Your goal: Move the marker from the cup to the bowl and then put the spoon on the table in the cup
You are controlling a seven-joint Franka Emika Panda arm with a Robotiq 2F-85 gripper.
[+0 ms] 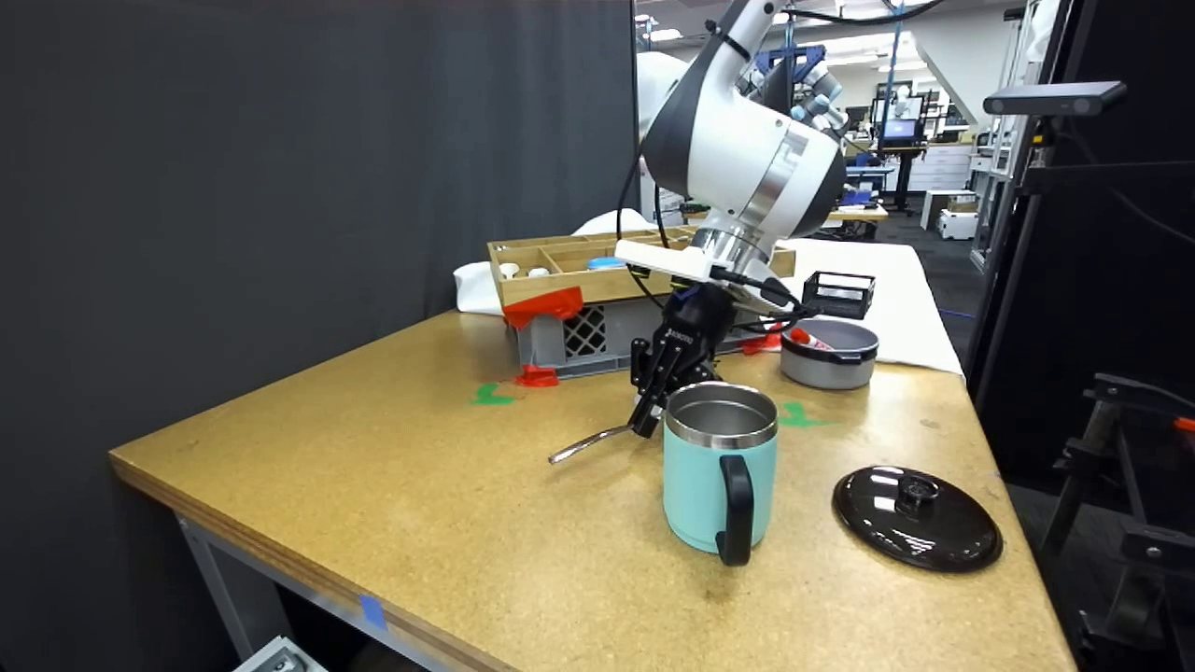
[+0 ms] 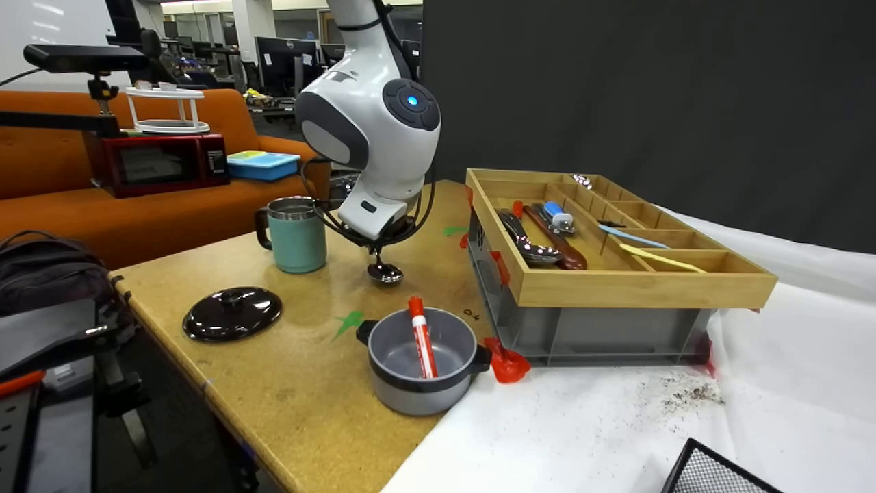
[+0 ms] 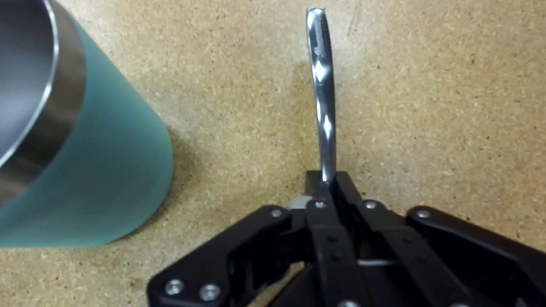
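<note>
The spoon [image 3: 323,85] is clamped partway along by the gripper [image 3: 328,182], close to the table [image 1: 392,467] beside the cup [image 1: 695,490] — presumably leaving an end free to tip inside; the marker [image 2: 423,346] leans in the bowl [image 2: 416,401] — where the task wants it.

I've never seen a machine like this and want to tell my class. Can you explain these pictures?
You're looking at a robot arm. Two pictures show it from outside; the close-up is taken from the arm itself. Its end effector, which works a bit like a hand, is closed on a metal spoon. I can't tell whether the spoon touches the table. On the table stand a blue-green mug and a gray bowl with a red-and-white marker inside. A dark lid lies there too. A wooden tray of kitchen tools sits on a gray crate.
</note>
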